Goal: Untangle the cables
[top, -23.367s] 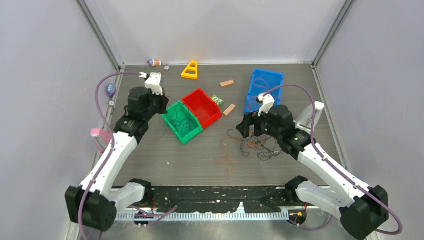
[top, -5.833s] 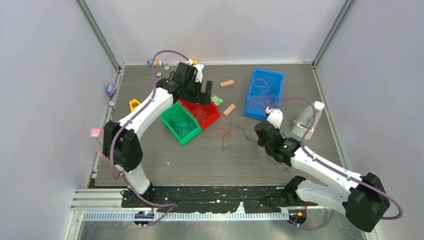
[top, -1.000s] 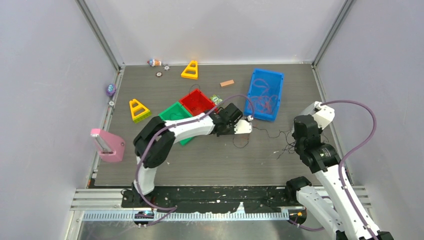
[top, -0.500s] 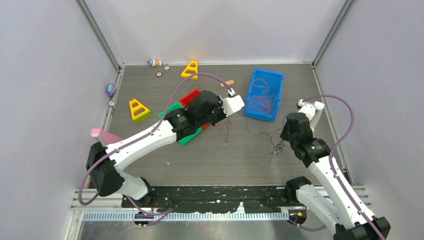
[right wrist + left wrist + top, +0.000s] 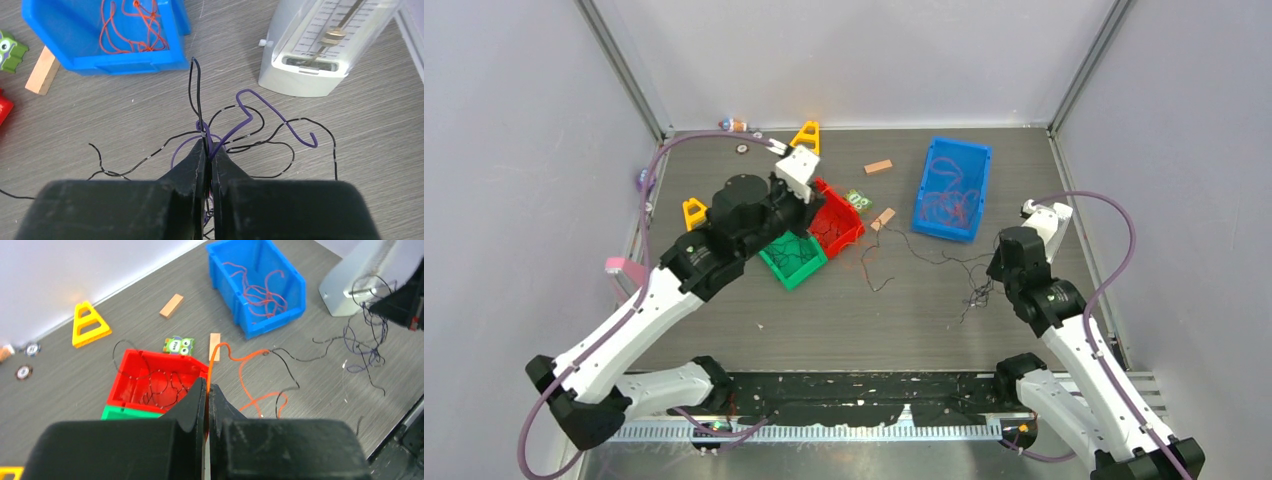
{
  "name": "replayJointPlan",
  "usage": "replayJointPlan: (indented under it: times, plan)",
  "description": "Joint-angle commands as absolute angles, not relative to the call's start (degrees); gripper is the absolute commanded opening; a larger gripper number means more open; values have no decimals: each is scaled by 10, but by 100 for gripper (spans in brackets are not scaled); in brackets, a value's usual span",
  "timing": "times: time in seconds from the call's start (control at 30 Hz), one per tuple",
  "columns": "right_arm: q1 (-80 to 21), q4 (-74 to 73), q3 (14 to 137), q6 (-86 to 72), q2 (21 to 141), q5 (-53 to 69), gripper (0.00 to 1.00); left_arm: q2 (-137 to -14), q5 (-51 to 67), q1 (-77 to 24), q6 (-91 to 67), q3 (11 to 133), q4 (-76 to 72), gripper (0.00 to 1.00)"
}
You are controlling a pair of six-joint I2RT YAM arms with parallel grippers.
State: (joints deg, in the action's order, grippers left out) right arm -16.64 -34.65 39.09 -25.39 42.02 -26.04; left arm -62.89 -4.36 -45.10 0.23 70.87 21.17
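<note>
The left claw (image 5: 206, 388) is pressed together on the orange cable (image 5: 214, 360), which rises from between its tips in the left wrist view and then snakes off to the right of that frame. There it meets thin black strands that carry on toward the upper right. The right claw (image 5: 205, 146) is likewise clamped, on the dark cables (image 5: 249, 116): several black and purple strands bunch at its tips and fan out above and to the right of them.

In the top view the whole run lies roughly left to right across the middle of the table (image 5: 824, 320), between the two claws. The thicker snarl sits at the right end, just beside the right claw, so the right arm is the nearer to it. The orange end lies toward the left claw. Any parting pull would likely work along this left-right line, with the crossing of orange and black in the slack middle as the place to watch.

The blue bin (image 5: 959, 146), upper right of centre, holds loose orange-red cables. The red bin (image 5: 150, 356) has thin black strands in it, and the green bin (image 5: 800, 280) beside it holds dark ones too
</note>
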Motion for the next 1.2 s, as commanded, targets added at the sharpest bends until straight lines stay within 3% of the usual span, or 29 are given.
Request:
replayJointPlan:
  times: [0.0, 0.3, 0.33, 0.43, 0.53, 0.6, 0.63, 0.83, 1.17]
  plan:
    - [-164, -308, 381, -221, 425, -202, 5, -584, -71, -412, -97, 693, 246, 0]
    - [-169, -220, 366, -161, 504, 159, 8, -564, -6, -396, -119, 686, 233, 0]
    - [-176, -216, 366, -161, 509, 180, 13, -566, 14, -396, -121, 685, 228, 0]
    - [-187, -213, 373, -160, 512, 176, 50, -581, 59, -394, -127, 698, 234, 0]
    - [-188, -206, 375, -152, 482, 157, 66, -609, 104, -393, -127, 720, 255, 0]
    - [-188, -199, 379, -146, 468, 159, 83, -624, 131, -393, -131, 726, 258, 0]
    - [-188, -198, 385, -145, 465, 158, 99, -629, 140, -393, -134, 727, 256, 0]
    - [-188, -156, 387, -145, 432, 210, 95, -646, 184, -392, -155, 722, 227, 0]
    - [-197, 89, 341, -200, 395, 366, 95, -680, 282, -388, -197, 742, 178, 0]
